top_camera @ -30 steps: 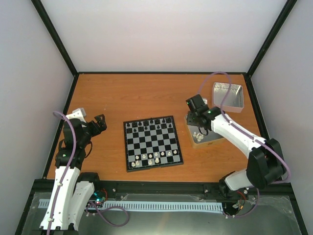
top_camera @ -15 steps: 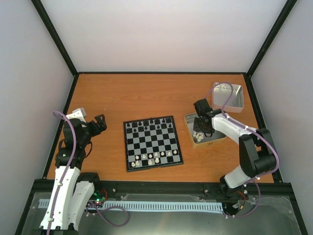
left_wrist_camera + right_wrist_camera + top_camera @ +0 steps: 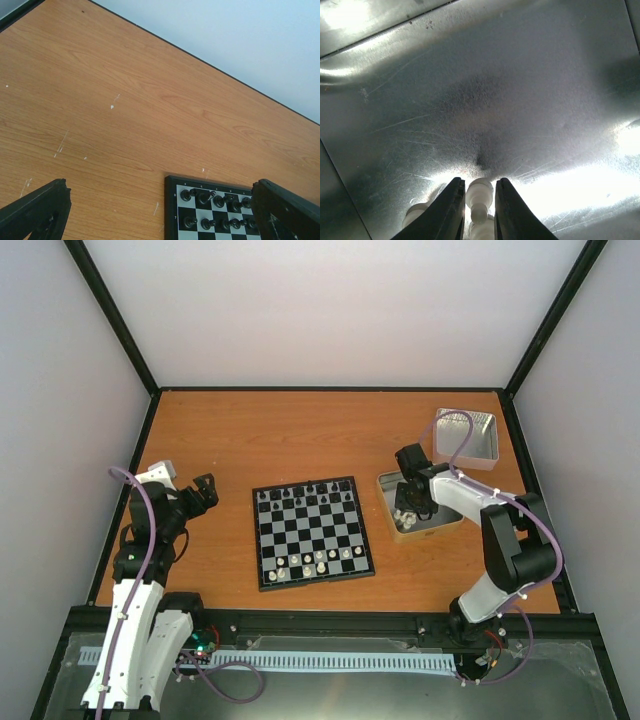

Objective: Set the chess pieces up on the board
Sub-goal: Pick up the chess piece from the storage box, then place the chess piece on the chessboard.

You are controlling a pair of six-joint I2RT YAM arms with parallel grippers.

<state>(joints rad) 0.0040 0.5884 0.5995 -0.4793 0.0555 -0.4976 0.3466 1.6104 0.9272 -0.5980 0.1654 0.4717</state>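
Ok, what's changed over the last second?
The right gripper has dropped into the tin and closed on a cream-white piece in it, and its arm has folded inward. The left gripper, wide open, and the board are as before.

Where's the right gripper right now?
Top view: right gripper is down in the nearer silver tin, right of the board, fingers either side of a cream-white piece.
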